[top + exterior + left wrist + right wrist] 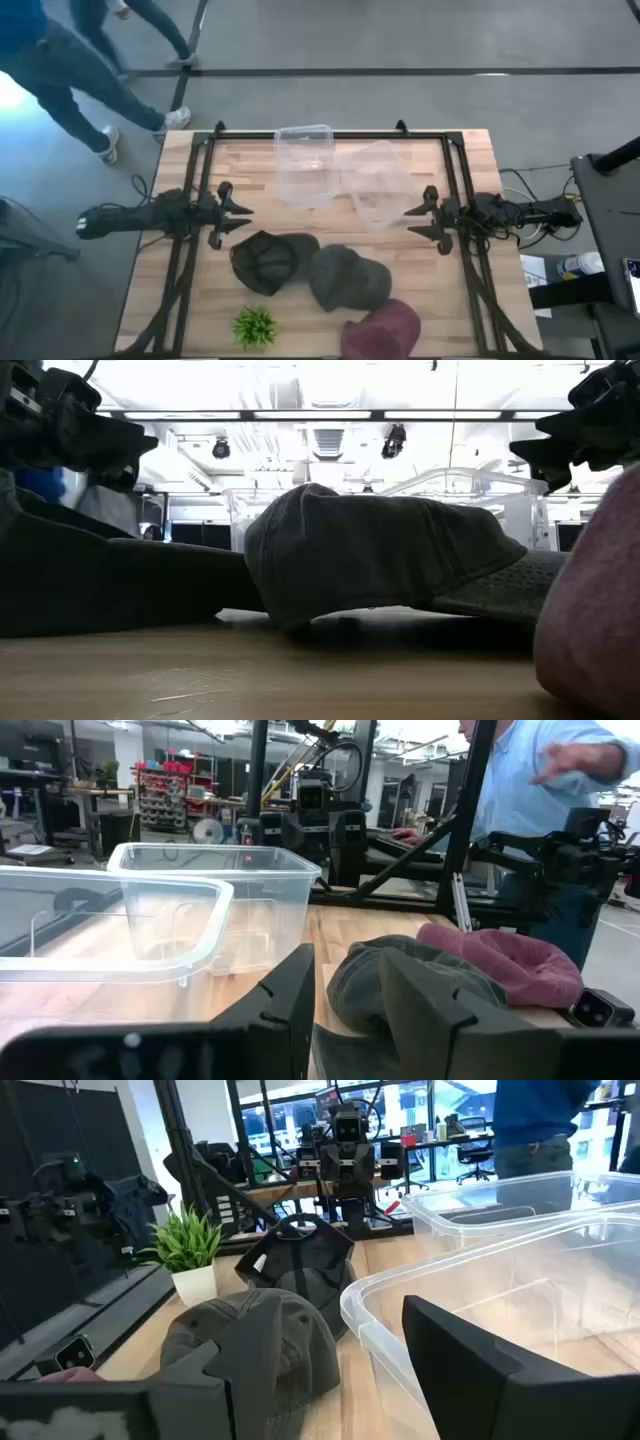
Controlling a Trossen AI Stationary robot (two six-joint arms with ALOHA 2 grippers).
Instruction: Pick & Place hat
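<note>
Three caps lie on the wooden table: a dark one (270, 260), upturned, a grey-olive one (345, 278) on its brim and crown, and a maroon one (385, 328) at the near edge. My left gripper (234, 217) hovers open at the table's left, just far of the dark cap. My right gripper (414, 222) hovers open at the right, beside the clear bins. The left wrist view shows the grey cap (410, 980) and the maroon cap (510, 965) past the open fingers (350, 1010). The right wrist view shows the grey cap (265, 1340) and the dark cap (300, 1260) beyond its open gripper (320, 1380).
Two clear plastic bins stand at the far middle, one (305, 165) upright and one (378, 185) tilted beside it. A small potted plant (255, 326) sits near the front-left. A person's legs (90, 80) pass beyond the far-left corner. Bare wood lies between the bins and the caps.
</note>
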